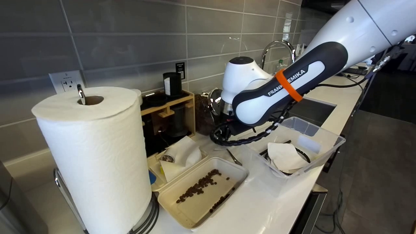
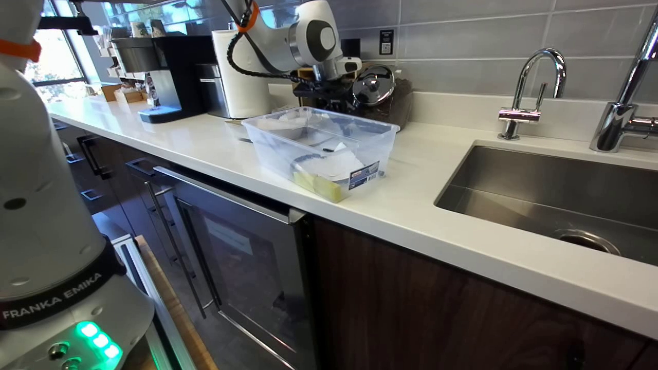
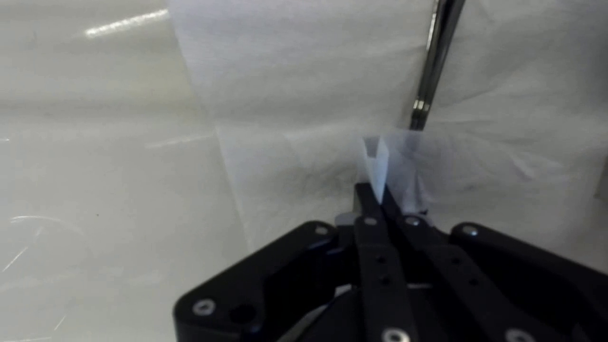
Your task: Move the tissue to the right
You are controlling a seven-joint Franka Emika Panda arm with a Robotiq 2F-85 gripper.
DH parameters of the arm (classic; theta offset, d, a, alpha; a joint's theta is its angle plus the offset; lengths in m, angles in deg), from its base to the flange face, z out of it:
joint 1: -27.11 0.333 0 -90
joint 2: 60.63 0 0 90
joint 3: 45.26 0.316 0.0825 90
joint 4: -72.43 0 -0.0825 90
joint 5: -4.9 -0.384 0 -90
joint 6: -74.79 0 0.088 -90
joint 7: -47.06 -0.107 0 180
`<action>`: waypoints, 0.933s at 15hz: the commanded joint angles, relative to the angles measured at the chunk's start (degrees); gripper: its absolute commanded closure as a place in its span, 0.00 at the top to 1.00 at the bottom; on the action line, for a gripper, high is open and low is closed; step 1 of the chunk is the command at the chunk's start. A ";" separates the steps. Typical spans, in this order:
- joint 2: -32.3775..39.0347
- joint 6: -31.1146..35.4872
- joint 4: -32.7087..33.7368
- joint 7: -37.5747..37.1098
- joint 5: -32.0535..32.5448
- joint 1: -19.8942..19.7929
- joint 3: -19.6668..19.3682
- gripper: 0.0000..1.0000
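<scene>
The white tissue lies spread on the white counter in the wrist view. My gripper points down at it with its fingers together. A thin pale fold of tissue stands up between the fingertips, so the gripper is shut on the tissue. A thin metal utensil lies across the tissue just ahead of the fingertips. In both exterior views the dark gripper body is low over the counter near the wall; its fingertips are hidden there. I cannot make out this tissue clearly in the exterior views.
A clear plastic bin with paper inside stands near the counter's front edge; it also shows in an exterior view. An open tray holds brown beans. A paper towel roll, a wooden shelf and a sink are around.
</scene>
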 commanded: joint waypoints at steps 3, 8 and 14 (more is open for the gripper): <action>-1.38 -5.42 1.70 -0.59 -0.56 1.29 -1.10 0.03; -3.13 -8.91 3.26 -1.96 0.22 1.48 -1.25 0.00; -5.30 -12.29 4.11 -9.59 6.38 2.60 -4.28 0.00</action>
